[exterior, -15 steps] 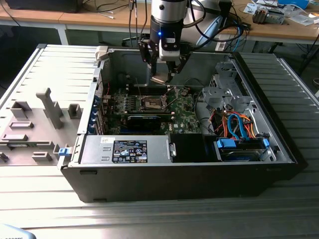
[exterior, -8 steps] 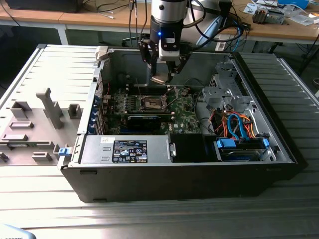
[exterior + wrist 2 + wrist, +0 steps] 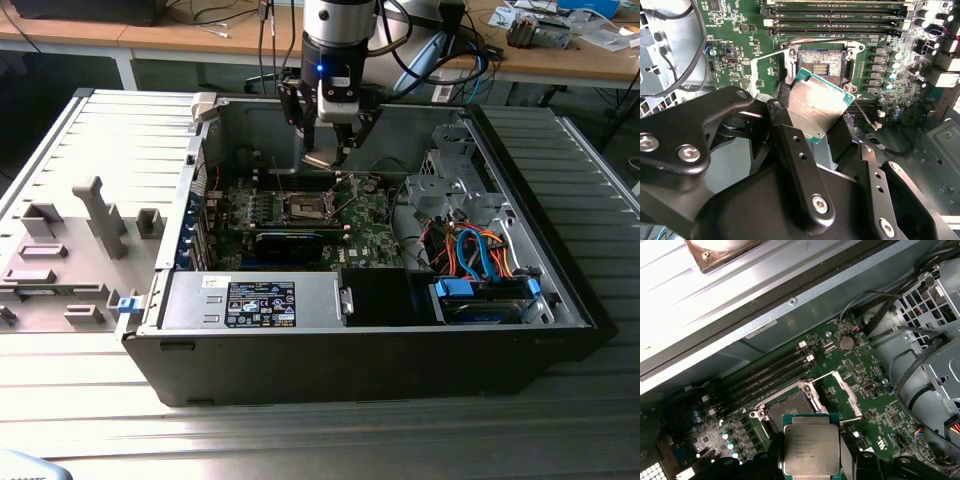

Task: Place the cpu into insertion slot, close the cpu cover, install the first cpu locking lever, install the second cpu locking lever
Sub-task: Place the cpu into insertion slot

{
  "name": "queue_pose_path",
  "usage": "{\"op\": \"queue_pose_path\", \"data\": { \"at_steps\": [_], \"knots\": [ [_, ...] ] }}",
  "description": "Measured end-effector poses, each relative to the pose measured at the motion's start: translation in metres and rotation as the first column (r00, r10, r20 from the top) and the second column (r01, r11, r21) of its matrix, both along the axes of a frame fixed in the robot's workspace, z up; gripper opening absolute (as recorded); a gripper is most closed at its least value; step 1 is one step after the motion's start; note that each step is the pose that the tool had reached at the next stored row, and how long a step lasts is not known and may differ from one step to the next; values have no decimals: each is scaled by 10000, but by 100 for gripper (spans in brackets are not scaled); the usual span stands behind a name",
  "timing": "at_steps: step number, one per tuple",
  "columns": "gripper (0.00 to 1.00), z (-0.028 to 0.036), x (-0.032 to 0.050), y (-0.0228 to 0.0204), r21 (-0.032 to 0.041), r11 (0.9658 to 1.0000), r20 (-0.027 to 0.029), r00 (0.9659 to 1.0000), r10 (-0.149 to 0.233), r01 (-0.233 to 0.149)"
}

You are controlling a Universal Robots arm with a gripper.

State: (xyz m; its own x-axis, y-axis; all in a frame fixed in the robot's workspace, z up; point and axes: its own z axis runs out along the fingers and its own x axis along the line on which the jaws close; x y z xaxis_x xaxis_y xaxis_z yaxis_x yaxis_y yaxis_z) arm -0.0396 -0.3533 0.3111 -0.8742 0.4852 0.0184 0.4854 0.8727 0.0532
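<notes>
Silver-grey cpu (image 3: 811, 447) tight within the gripper (image 3: 812, 466)

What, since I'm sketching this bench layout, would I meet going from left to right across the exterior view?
In order: grey moulded fixture → black label on the computer's front box → cpu gripped in the tool → silver drive cage.

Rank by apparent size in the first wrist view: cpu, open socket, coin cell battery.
1. cpu: largest, though held nearest the camera, which inflates it.
2. open socket: next, partly hidden by the cpu.
3. coin cell battery: smallest.
</notes>
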Motion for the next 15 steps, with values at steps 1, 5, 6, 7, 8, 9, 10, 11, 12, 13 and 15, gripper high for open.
{"op": "queue_pose_path", "data": {
  "at_steps": [1, 5, 6, 7, 8, 9, 10, 11, 12, 13, 15],
  "knots": [
    [54, 0, 0, 0, 0, 10000, 0, 10000, -11, 11],
    [54, -2, 0, 0, 0, 10000, 0, 10000, -71, 71],
    [54, -2, 0, 0, 0, 10000, 0, 10000, -86, 86],
    [54, -3, 0, 0, 0, 9999, 1, 9999, -101, 101],
    [54, -3, 0, 0, 0, 9999, 0, 9999, -115, 115],
    [54, -4, 0, 0, 0, 9999, 0, 9999, -138, 138],
    [54, -4, 0, 0, 0, 9999, 0, 9999, -155, 155],
    [54, -4, 0, 0, 0, 9998, 0, 9998, -174, 174],
    [54, -5, 0, 0, 0, 9998, 0, 9998, -192, 192],
    [54, -5, 0, 0, 0, 9998, 0, 9998, -199, 199],
    [54, -6, 0, 0, 0, 9997, 0, 9997, -228, 228]
  ]
}}
